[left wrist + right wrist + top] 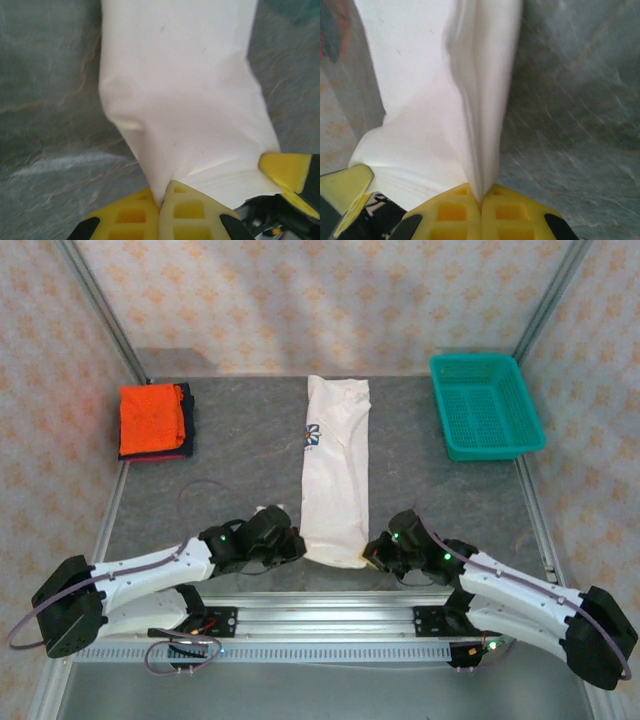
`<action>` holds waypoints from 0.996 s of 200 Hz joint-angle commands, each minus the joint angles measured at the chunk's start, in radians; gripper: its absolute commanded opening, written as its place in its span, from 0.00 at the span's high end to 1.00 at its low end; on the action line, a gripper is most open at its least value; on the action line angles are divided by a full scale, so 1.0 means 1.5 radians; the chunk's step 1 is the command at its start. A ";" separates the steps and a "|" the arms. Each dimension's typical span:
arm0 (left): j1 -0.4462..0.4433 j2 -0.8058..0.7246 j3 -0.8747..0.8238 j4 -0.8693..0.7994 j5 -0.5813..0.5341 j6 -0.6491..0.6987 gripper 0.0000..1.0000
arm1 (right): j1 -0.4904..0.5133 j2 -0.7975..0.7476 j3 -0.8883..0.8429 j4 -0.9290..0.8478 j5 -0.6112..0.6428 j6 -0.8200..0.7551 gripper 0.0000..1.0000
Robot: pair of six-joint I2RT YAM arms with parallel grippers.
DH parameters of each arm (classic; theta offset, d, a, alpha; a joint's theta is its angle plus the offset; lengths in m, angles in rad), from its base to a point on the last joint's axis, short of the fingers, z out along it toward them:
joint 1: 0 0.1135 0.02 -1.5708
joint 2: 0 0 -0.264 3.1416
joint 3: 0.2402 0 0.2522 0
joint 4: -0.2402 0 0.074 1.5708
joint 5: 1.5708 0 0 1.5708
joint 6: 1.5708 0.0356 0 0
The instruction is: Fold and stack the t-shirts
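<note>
My left gripper [297,546] is pressed together on the near left corner of the white t-shirt [335,470]. In my left wrist view the two yellow fingers [131,216] meet with only a thin pinch of white cloth between them, and the fabric runs away from them toward 12 o'clock. My right gripper [373,552] has the near right corner in the same way. In my right wrist view its fingers [509,212] are closed on a narrow ridge of folded cloth that stands up from the pinch. Each wrist view also catches a yellow finger of the other gripper across the hem, at 4 o'clock from my left wrist and at 8 o'clock from my right.

From above, the white shirt is folded into a long narrow strip in the middle of the grey table [240,470]. It runs from 12 o'clock down to 6 o'clock, with its blue print showing at the left edge, about a third of the way down. The near hem spans the gap between my two grippers. That hem is off the table.

At 10 o'clock the orange t-shirt [151,418] lies folded on top of the dark navy t-shirt [187,420], whose edge shows on the 3 o'clock side. The teal basket [447,425] sits at 2 o'clock, well apart from the white shirt.
</note>
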 commanded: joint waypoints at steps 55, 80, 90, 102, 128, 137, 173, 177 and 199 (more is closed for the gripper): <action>0.133 0.080 0.170 -0.109 -0.052 0.165 1.00 | -0.174 0.144 0.188 -0.034 -0.022 -0.211 1.00; 0.181 0.138 0.247 -0.128 -0.043 0.194 1.00 | -0.220 0.221 0.259 -0.039 -0.052 -0.272 1.00; 0.192 0.162 0.279 -0.135 -0.045 0.208 1.00 | -0.238 0.253 0.288 -0.046 -0.064 -0.299 1.00; 0.204 0.196 0.318 -0.150 -0.042 0.226 1.00 | -0.258 0.288 0.322 -0.049 -0.081 -0.321 1.00; 0.219 0.273 0.391 -0.178 -0.034 0.260 1.00 | -0.279 0.375 0.397 -0.061 -0.115 -0.359 1.00; 0.223 0.291 0.406 -0.181 -0.029 0.266 1.00 | -0.281 0.398 0.418 -0.067 -0.119 -0.368 1.00; 0.235 0.327 0.412 -0.160 -0.022 0.261 1.00 | -0.294 0.451 0.450 -0.048 -0.111 -0.374 1.00; 0.238 0.331 0.412 -0.155 -0.021 0.260 1.00 | -0.295 0.457 0.453 -0.043 -0.109 -0.374 1.00; 0.252 0.368 0.427 -0.135 -0.014 0.263 1.00 | -0.306 0.501 0.475 -0.022 -0.108 -0.371 1.00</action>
